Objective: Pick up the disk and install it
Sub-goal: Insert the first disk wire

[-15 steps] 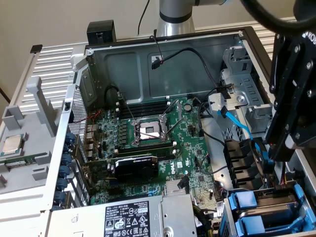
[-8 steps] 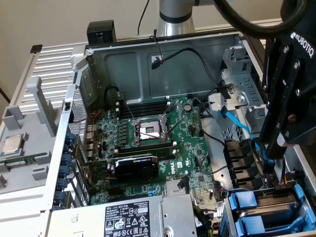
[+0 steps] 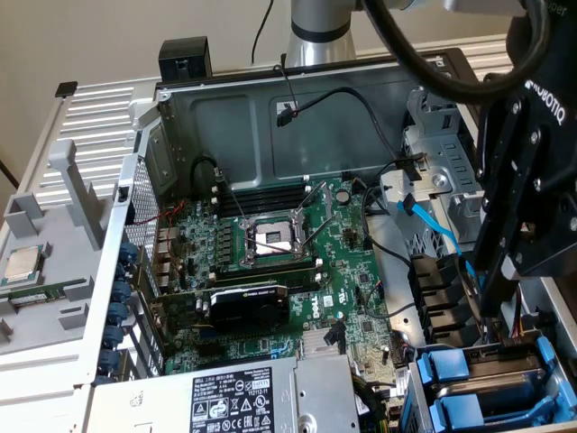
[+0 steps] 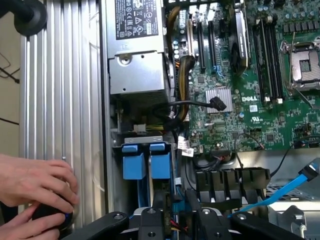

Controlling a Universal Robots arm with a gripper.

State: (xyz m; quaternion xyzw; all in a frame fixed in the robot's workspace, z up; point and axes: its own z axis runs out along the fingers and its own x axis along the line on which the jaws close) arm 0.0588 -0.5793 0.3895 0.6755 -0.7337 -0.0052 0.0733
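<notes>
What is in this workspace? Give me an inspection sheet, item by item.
Surface: open case, motherboard, socket open.
Job's things: two blue disk frames in the bay beside the power supply; disk label hidden.
Clutter: chip in a grey tray outside the case.
Grippers: pincer over the bay, near the frames.
Cables: blue cable; loose black cable.
Surroundings: a person's hands on a dark object beside the case.
</notes>
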